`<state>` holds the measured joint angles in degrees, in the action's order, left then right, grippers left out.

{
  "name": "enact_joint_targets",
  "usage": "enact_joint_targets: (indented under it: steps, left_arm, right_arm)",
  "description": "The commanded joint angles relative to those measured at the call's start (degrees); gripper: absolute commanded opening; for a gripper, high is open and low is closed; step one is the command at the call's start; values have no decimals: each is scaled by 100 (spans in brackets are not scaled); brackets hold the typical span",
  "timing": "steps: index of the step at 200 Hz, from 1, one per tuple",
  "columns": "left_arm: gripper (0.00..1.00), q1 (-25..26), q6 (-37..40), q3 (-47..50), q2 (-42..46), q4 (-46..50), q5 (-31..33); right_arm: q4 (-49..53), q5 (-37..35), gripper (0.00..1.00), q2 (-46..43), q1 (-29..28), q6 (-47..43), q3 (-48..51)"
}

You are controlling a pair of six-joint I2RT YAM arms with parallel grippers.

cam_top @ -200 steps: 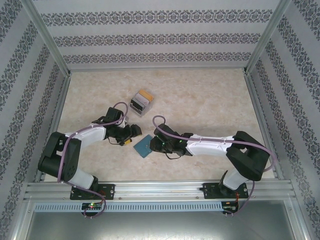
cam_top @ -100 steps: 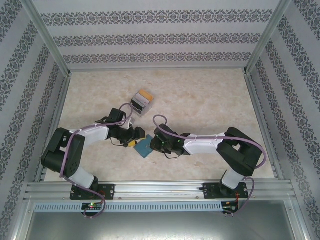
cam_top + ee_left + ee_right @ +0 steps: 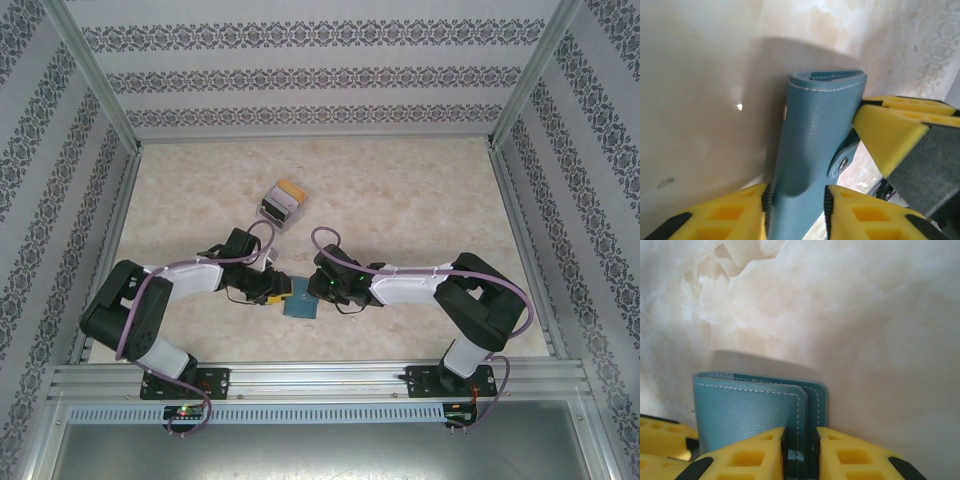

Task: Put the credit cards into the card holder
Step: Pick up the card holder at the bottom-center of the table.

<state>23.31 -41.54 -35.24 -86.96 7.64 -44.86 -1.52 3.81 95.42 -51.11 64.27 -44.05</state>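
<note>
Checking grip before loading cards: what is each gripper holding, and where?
Only the right gripper holds the card holder: left gripper still closing around its folded body, right gripper on a stitched edge.

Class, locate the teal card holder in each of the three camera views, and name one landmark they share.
Top external: card holder low centre, between the left gripper and right gripper.
Left wrist: centre, standing up, between the left gripper's fingers.
Right wrist: lower left, pinched by the right gripper.
Shared landmark: the marbled table.
</note>
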Motion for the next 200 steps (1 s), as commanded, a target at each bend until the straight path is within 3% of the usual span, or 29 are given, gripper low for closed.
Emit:
enact_joint_targets:
  steps: [1,37,60,85,134,200]
  left_arm:
    - [30,70,-404,221,362,-732,-148]
    - [34,71,-572,257,189,-1049,-328]
    - [49,86,-265,101,272,-101,545]
    - [53,87,-106,100,551,215,1061]
    - [47,101,-400,90,-15,-663,243]
    - [33,201,-437,-57,-442,-960,-63]
  right_arm:
    - [163,-114,23,-75,36,-125,54]
    - [163,-42,24,-14,23,-133,-16]
    - [213,-87,24,-40,22,-96,15]
    - [245,-144,25,-136,20,-90,72]
    - [233,-146,25,-147,15,-91,99]
    - [197,-127,24,-118,14,-55,116]
